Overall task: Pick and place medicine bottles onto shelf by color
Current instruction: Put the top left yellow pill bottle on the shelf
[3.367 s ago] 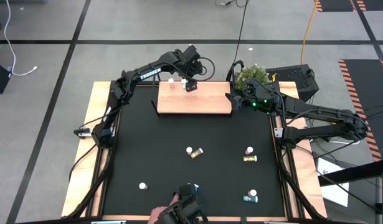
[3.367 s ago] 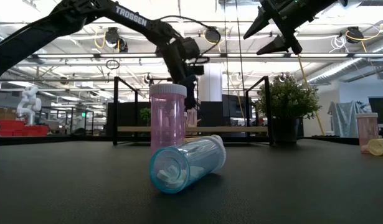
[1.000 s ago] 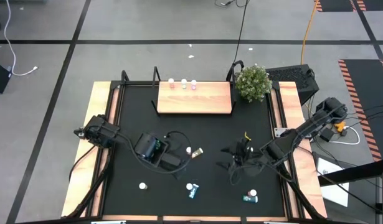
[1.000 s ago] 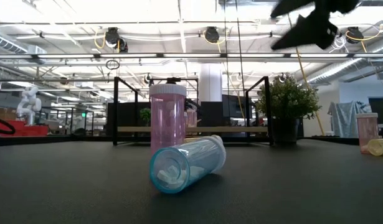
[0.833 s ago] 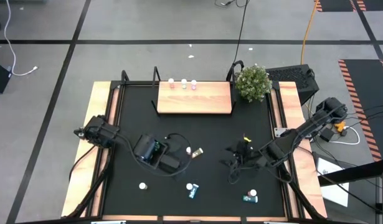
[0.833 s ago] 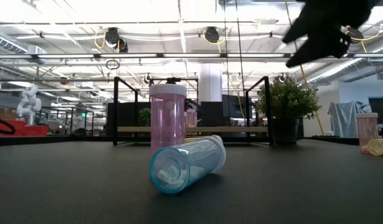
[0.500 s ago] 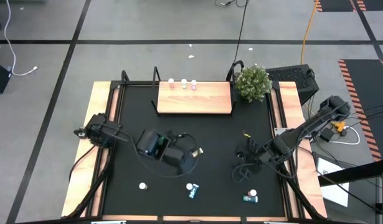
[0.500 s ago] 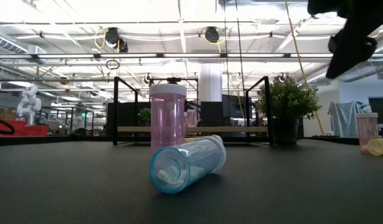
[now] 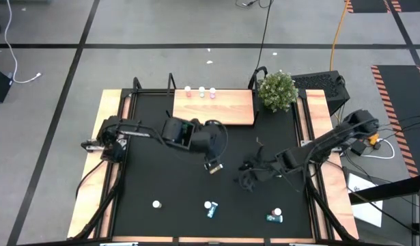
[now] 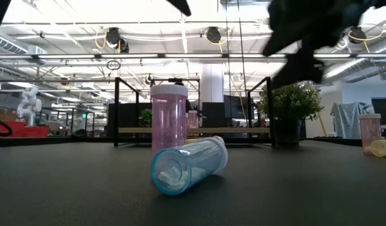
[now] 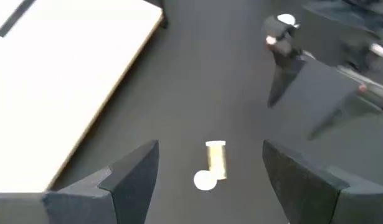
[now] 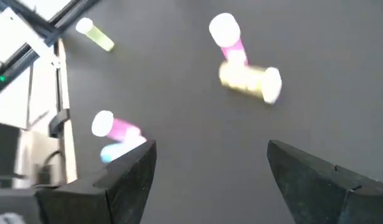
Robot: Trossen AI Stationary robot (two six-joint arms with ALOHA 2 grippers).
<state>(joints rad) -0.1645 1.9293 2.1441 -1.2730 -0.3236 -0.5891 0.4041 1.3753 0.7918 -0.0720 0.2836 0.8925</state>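
Note:
A pink bottle [image 9: 207,165] stands at the mat's middle with a yellow bottle [image 11: 216,158] lying against it. My left gripper [image 9: 209,157] hovers open above this pair, and its fingers [image 11: 132,171] frame them in the left wrist view. My right gripper [image 9: 245,176] hangs open a little to the pair's right, pointing at them [image 12: 247,74]. The light-wood shelf [image 9: 213,109] lies at the far edge of the mat. Two pink bottles [image 9: 201,90] and a teal one between them stand along the shelf's far side.
Near the front edge, a pink bottle [image 10: 169,119] stands behind a lying teal one [image 10: 186,164]. A yellow bottle [image 9: 156,203] is at the near left and a pink-teal pair [image 9: 274,216] at the near right. A potted plant [image 9: 276,89] stands beside the shelf.
My left gripper has swung from the near left toward the far edge and the right, rolling as it went, and now hangs over the pink and yellow pair. My right gripper has shifted toward the table's left and sunk slightly. No bottle has moved.

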